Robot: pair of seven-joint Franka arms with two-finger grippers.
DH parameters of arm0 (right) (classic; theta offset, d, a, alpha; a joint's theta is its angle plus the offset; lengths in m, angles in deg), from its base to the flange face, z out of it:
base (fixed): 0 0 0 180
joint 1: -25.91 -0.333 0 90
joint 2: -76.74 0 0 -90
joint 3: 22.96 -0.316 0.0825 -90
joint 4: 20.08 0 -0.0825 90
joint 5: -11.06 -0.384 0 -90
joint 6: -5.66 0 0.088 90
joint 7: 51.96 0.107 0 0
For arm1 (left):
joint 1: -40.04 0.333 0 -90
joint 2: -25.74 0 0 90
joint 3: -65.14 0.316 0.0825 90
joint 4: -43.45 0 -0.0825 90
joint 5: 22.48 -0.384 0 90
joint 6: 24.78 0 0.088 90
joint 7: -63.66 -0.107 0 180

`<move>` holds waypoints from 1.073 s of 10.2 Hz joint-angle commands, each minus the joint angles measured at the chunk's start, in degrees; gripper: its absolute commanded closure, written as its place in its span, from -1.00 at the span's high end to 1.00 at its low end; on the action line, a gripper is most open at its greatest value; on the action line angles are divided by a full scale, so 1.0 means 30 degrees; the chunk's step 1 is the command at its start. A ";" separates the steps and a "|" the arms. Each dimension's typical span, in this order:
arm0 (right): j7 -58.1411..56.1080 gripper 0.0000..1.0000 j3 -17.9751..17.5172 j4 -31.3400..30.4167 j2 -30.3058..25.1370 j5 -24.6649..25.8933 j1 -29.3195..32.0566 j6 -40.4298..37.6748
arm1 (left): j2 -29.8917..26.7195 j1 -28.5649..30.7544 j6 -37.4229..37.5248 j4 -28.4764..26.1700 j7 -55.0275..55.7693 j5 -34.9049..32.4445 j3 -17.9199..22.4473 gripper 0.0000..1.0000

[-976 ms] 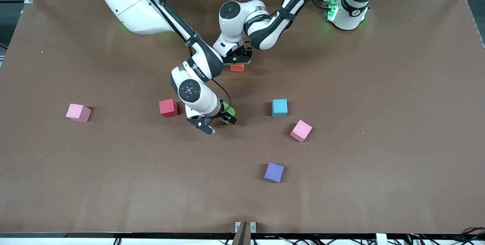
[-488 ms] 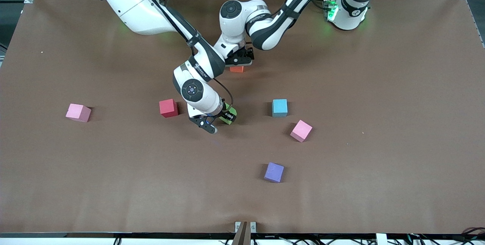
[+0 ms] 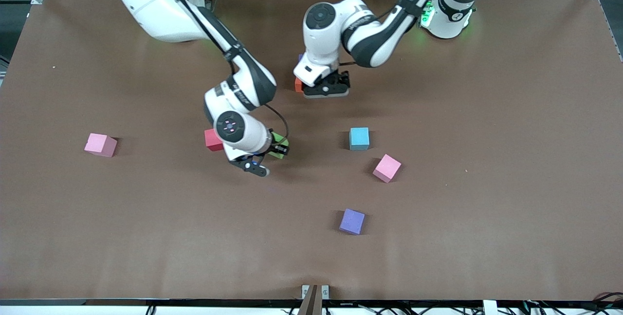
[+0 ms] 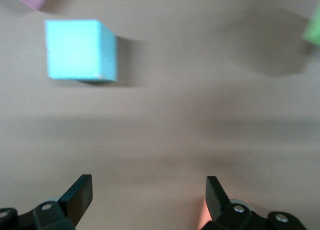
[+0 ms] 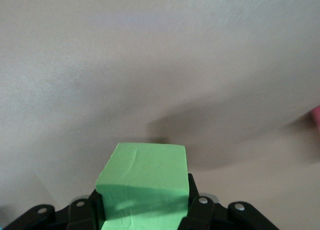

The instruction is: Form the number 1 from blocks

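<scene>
Orange block (image 3: pixel 298 84) and red block (image 3: pixel 212 139) half hidden by arms

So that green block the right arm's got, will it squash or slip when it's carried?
The green block looks like matte foam, with faint creases on its top face, so it probably gives a little under the right gripper, whose jaws are shut on its sides. The dull surface likely grips well. Being a flat-faced cube, it should sit without rolling once set down.
</scene>
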 commanded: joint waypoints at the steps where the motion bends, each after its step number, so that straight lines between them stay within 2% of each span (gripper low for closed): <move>1: -0.1619 -1.00 -0.0086 -0.1265 -0.1558 0.0057 0.0069 -0.0834 | -0.0640 0.2744 -0.0313 -0.0821 -0.2662 0.0083 -0.0251 1.00; 3: -0.1687 -1.00 -0.0086 -0.2264 -0.2498 -0.0002 -0.0075 -0.0806 | -0.0027 0.4098 -0.1596 -0.0762 -0.3636 0.0143 -0.0223 1.00; 4: -0.1540 -1.00 -0.0202 -0.2297 -0.2588 -0.0031 -0.0541 -0.0894 | 0.0644 0.4451 -0.2155 -0.0152 -0.3697 0.0056 -0.0193 1.00; 7: -0.1363 -1.00 -0.0495 -0.2938 -0.2560 -0.0119 -0.2181 -0.0400 | 0.2579 0.4456 -0.2161 0.1869 -0.2708 0.0287 -0.0164 1.00; 8: -0.1334 -1.00 -0.0641 -0.3231 -0.2560 -0.0119 -0.2679 -0.0222 | 0.2962 0.4426 -0.2160 0.1991 -0.1890 0.0028 -0.0135 1.00; 9: -0.1276 -1.00 -0.0817 -0.3611 -0.2502 -0.0119 -0.3061 0.0359 | 0.3139 0.4512 -0.2160 0.1993 -0.1853 0.0026 -0.0105 1.00; 11: -0.0722 -1.00 -0.0936 -0.5017 -0.2356 -0.0119 -0.3882 0.3108 | 0.3636 0.4630 -0.2160 0.1992 -0.1706 0.0026 -0.0076 1.00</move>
